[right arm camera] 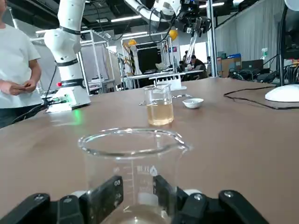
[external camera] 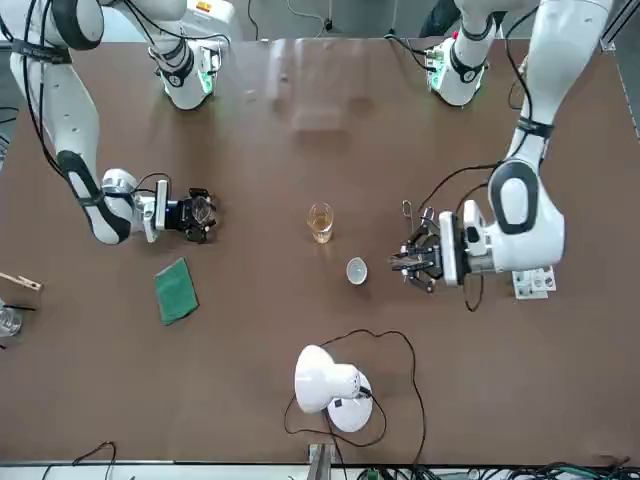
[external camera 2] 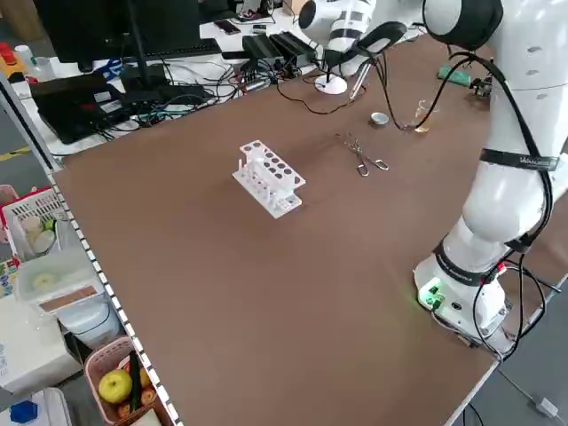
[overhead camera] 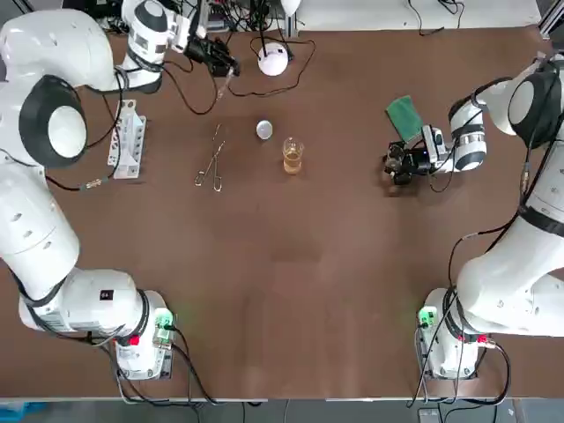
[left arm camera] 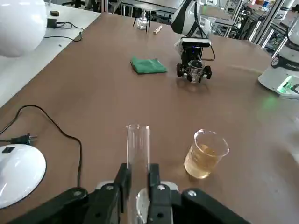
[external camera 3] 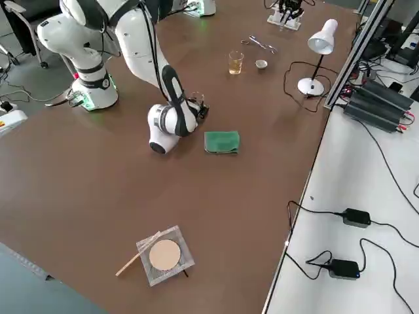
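- L gripper [left arm camera: 138, 179]: fingers [left arm camera: 123, 176] nearly together, pinching a glass test tube [left arm camera: 138, 144] by one end. The rest of the tube sticks out past the tips; looks empty. Held up off the table [overhead camera: 282, 291], at the far L part.
- R gripper [right arm camera: 135, 191]: fingers [right arm camera: 105, 192] spread abt as wide as the glass, pressed on both sides of a graduated beaker [right arm camera: 133, 158] low down. Beaker upright, base just off the table, R side, mid-depth. Contents: can't tell.
- Green cloth [overhead camera: 404, 117]: flat, just beyond the R gripper, not touching it.
- Beaker of amber liquid [overhead camera: 293, 156]: upright, abt centre, btwn the two grippers, well apart from both.
- Small white dish [overhead camera: 264, 130]: just beyond and L of the amber beaker.
- Tongs [overhead camera: 211, 167]: lying flat, L of the amber beaker.
- Test tube rack [overhead camera: 128, 141]: white, further L, nr the L arm.
- Desk lamp [overhead camera: 274, 58]: white, at the far edge, just R of the L gripper, cord looping on the table.
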Controlling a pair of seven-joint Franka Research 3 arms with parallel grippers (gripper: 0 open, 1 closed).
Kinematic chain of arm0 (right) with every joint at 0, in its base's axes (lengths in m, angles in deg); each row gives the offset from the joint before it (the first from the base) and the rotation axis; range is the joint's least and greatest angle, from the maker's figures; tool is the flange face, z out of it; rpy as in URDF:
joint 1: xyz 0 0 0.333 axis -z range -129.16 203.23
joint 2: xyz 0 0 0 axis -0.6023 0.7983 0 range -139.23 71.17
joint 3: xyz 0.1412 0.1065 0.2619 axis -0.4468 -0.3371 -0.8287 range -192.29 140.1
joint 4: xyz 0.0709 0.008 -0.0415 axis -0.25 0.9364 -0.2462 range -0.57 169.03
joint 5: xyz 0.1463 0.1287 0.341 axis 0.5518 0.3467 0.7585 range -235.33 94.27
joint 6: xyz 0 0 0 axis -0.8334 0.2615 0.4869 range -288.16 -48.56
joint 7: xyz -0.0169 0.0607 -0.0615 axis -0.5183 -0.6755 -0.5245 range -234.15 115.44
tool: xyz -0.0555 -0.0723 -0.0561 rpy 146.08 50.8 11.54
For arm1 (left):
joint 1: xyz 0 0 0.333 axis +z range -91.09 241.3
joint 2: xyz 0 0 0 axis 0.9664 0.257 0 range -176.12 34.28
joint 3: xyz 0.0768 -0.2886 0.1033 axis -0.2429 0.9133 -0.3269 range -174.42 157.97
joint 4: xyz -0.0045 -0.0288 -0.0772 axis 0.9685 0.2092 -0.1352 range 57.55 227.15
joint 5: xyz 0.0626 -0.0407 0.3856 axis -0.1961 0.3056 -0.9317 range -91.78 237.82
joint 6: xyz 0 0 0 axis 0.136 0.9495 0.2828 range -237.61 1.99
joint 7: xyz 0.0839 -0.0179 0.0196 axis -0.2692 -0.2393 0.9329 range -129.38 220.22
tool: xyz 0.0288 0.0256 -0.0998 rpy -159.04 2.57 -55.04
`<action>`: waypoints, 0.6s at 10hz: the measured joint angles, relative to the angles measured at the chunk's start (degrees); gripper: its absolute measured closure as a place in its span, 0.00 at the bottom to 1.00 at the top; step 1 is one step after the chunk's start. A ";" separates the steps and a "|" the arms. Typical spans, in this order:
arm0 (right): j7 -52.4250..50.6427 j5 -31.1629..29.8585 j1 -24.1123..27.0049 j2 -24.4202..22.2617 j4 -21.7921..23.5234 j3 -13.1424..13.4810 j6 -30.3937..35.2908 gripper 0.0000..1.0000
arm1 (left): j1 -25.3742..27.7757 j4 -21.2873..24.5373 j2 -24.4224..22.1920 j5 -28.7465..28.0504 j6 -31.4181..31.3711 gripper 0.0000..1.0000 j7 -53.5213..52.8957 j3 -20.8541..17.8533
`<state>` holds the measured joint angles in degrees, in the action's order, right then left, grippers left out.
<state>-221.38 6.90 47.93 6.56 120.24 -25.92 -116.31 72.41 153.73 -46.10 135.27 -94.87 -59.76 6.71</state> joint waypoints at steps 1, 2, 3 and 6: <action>0.00 2.58 -2.12 0.00 0.13 -0.04 -0.04 0.62 | -2.81 0.29 -0.05 0.00 -3.10 0.79 1.02 -0.15; 0.00 5.27 -4.36 0.00 0.28 -0.05 -0.12 0.62 | -5.52 0.83 -0.06 0.00 -6.17 0.79 3.27 -0.22; 0.00 7.74 -6.39 0.00 0.39 -0.04 -0.23 0.62 | -8.22 1.41 -0.06 0.00 -9.00 0.79 5.64 -0.31; 0.01 12.81 -10.18 0.00 0.46 0.02 -0.61 0.62 | -12.90 1.97 0.64 -0.35 -12.81 0.79 7.54 -0.47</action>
<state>-221.37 19.71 37.75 6.57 120.70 -25.90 -116.92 59.51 155.69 -45.46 134.92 -107.68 -52.22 6.23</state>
